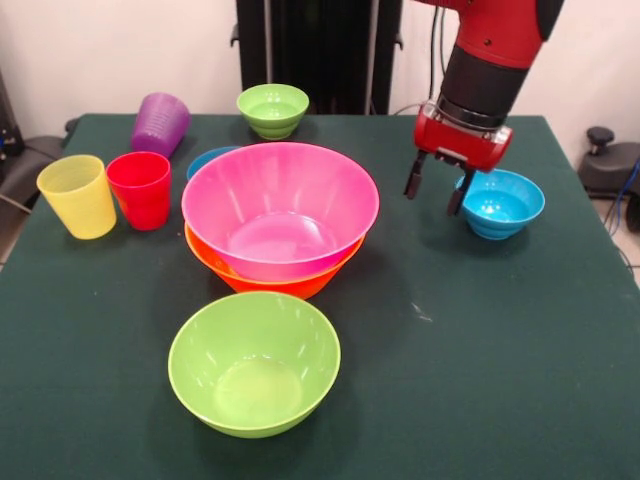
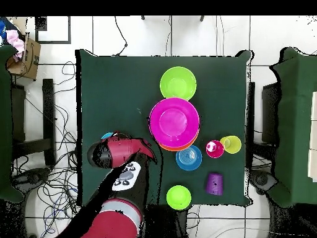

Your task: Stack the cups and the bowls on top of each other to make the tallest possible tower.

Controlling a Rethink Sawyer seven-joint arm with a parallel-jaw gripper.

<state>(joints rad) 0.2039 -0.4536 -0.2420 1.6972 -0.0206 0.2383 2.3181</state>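
A glossy round pink bowl (image 1: 280, 205) nests in an orange bowl (image 1: 268, 280). The bench (image 1: 500, 340) is dark green felt. The end effector (image 1: 434, 192) hangs spread and empty.

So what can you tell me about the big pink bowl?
The pink bowl is the widest thing on the table, round, glossy and smooth like plastic, with a flat bottom and flaring sides. It stands upright and empty, nested inside the orange bowl, whose rim peeks out beneath it. It sits near the table's middle. A blue bowl shows just behind it; whether they touch is unclear. In the overhead view, the pink bowl almost hides the orange one.
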